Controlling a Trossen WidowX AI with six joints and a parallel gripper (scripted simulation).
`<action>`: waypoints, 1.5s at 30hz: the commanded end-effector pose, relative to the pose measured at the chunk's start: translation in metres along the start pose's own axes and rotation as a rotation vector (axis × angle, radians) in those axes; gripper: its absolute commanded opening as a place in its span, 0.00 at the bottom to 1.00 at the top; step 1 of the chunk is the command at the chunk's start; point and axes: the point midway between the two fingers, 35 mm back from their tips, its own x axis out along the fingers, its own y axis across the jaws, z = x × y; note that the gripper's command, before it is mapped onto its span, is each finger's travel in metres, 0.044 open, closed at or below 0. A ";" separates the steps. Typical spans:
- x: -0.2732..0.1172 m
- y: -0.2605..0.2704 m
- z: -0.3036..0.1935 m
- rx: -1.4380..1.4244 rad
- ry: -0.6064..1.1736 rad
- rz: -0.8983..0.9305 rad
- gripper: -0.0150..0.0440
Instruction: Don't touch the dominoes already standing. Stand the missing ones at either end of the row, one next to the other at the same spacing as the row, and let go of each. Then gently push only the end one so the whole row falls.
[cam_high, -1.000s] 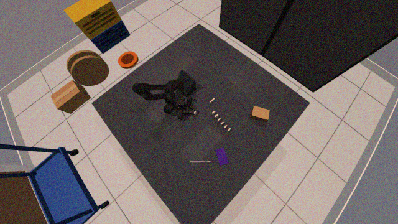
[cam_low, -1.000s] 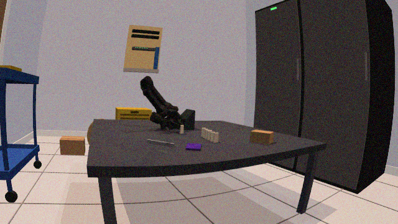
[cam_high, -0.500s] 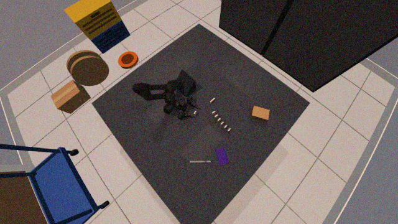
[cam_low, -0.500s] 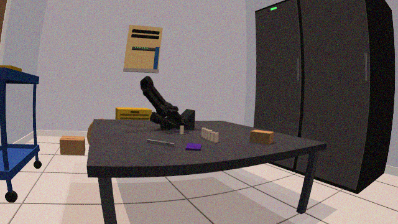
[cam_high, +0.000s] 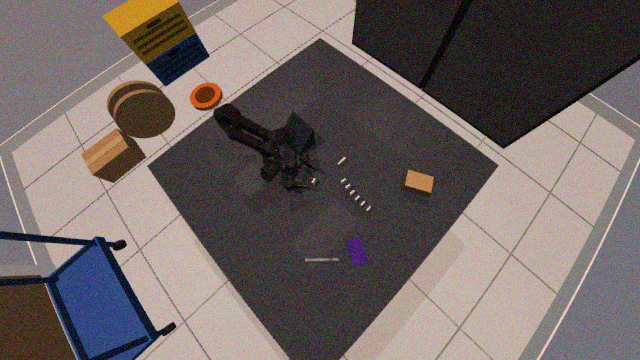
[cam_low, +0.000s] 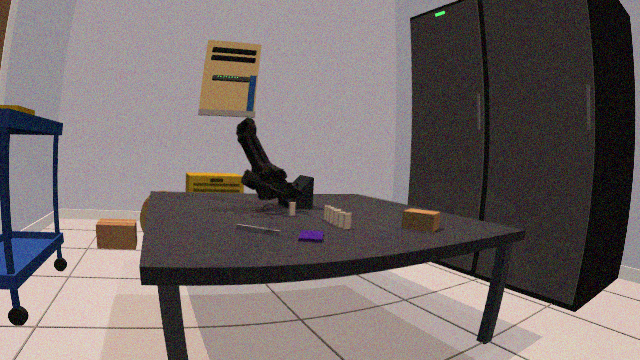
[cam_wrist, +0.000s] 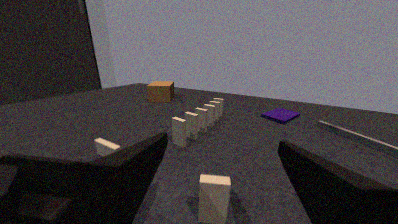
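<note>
A row of several cream dominoes (cam_high: 357, 198) (cam_low: 338, 217) (cam_wrist: 201, 120) stands upright and evenly spaced on the dark table. A single domino (cam_high: 314, 180) (cam_low: 292, 208) (cam_wrist: 214, 199) stands upright on the table, apart from the row, toward the arm's side. My gripper (cam_high: 311, 180) (cam_wrist: 221, 141) is open, with its fingers spread wide on either side of this single domino and a gap on both sides in the wrist view. Another domino (cam_high: 341, 160) (cam_wrist: 107, 146) lies down on the table beside the row's arm-side end; its lower part is hidden by a finger in the wrist view.
An orange-brown box (cam_high: 419, 181) (cam_low: 421, 220) (cam_wrist: 160, 92) sits beyond the row. A flat purple block (cam_high: 356, 251) (cam_low: 311, 236) (cam_wrist: 280, 115) and a thin grey rod (cam_high: 321, 259) (cam_low: 258, 228) (cam_wrist: 357, 134) lie to one side of the row.
</note>
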 end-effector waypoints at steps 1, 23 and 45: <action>-0.001 0.002 0.014 0.008 -0.001 0.000 1.00; 0.062 0.028 0.028 0.459 0.607 0.320 1.00; 0.029 0.003 0.057 0.014 1.558 -0.010 1.00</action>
